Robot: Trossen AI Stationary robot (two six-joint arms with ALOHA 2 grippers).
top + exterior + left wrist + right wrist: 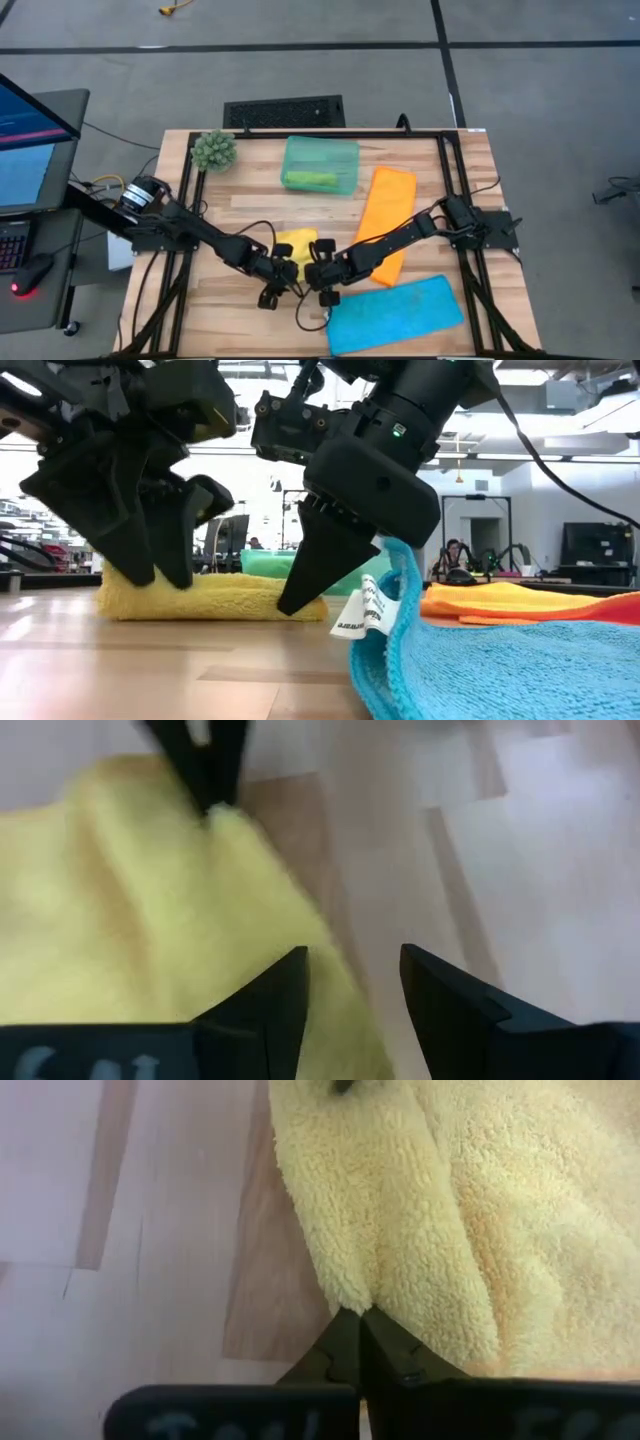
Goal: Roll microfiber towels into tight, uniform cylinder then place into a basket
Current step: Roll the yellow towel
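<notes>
The yellow towel (pixel 297 243) lies bunched at the counter's (pixel 230 210) middle, near side of the basket (pixel 320 165), which already holds a green roll (pixel 308 179), with the orange towel (pixel 385 220) to its right and the blue towel (pixel 395 312) nearer still. The right pincer (pixel 360 1320) is pinched closed on the yellow edge, while the left pincer (pixel 352 970) stands a little open with one finger over the cloth, gripping nothing. With only one edge pinned, the loose fold could slip or bunch as rolling starts, giving a lopsided, slack roll, and the arms work close enough to knock together.
</notes>
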